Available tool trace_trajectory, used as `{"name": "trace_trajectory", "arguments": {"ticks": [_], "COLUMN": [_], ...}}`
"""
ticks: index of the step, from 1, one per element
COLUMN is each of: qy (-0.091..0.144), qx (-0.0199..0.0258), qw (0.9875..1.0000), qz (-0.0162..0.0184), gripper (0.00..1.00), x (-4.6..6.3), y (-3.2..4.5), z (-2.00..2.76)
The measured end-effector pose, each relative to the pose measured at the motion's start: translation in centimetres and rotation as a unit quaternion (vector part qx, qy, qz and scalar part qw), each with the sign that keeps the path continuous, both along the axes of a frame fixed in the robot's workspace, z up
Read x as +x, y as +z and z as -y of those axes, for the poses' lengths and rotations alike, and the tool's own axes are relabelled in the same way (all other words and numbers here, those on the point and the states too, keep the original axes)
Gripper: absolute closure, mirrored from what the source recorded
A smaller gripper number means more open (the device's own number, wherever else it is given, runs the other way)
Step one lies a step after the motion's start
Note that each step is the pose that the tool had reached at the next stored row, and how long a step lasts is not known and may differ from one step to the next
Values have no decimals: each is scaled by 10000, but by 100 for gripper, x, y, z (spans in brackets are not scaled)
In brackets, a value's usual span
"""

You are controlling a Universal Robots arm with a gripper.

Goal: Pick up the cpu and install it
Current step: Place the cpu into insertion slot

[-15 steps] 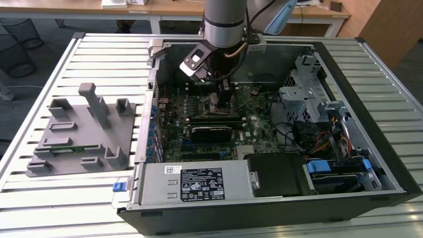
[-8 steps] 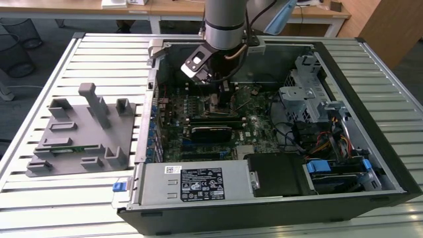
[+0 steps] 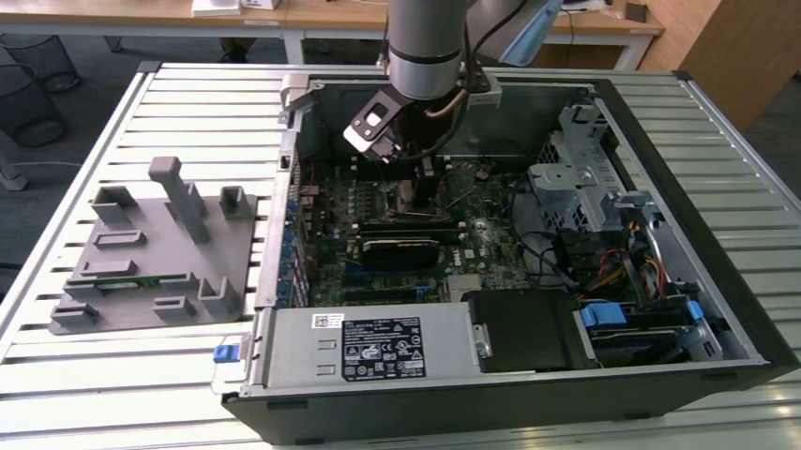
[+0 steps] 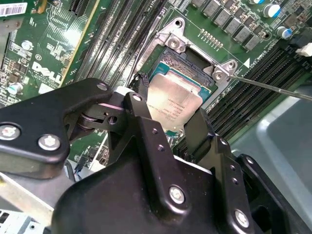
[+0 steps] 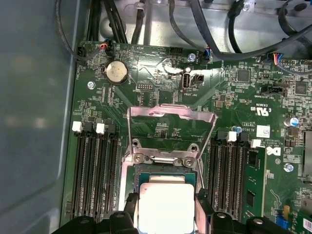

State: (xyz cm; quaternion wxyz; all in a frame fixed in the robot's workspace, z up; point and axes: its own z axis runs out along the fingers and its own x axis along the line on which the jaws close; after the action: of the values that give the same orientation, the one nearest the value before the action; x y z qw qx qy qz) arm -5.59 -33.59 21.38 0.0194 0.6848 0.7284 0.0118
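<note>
The cpu [image 4: 178, 95] [image 5: 165, 200], a flat square chip with a silver-grey top, lies level right over the open socket [image 4: 192, 61] [image 5: 165, 168] on the green motherboard [image 3: 482, 248]. In both wrist views my gripper [image 4: 170, 109] [image 5: 166, 214] is shut on it, with a black finger pressed against each of two opposite edges. From the wrist views I cannot tell whether the chip is seated or just above the socket. The socket's metal load plate [image 5: 170, 129] stands flipped open. In the exterior view my gripper [image 3: 419, 173] reaches down inside the open computer case [image 3: 701, 234].
Rows of black memory slots [image 5: 95, 175] [image 5: 226, 175] flank the socket. A thin metal lever [image 4: 273, 87] juts out beside it. A black heatsink block [image 3: 400, 251], a drive cage [image 3: 569, 187] and cables [image 3: 613, 267] crowd the case. A grey parts fixture [image 3: 150, 253] sits at the exterior view's left.
</note>
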Motion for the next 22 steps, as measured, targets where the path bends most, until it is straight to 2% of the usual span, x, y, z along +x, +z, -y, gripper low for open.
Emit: {"name": "trace_trajectory", "arguments": {"ticks": [5,11,22], "qy": [-28,-218,-218], "qx": [0,4,99], "qw": [10000,9998,9997], "qz": [8,8,6], "gripper": [46,46,46], "x": [0,-1,-11], "y": [-33,-62,-132], "z": [-7,-16,-17]}}
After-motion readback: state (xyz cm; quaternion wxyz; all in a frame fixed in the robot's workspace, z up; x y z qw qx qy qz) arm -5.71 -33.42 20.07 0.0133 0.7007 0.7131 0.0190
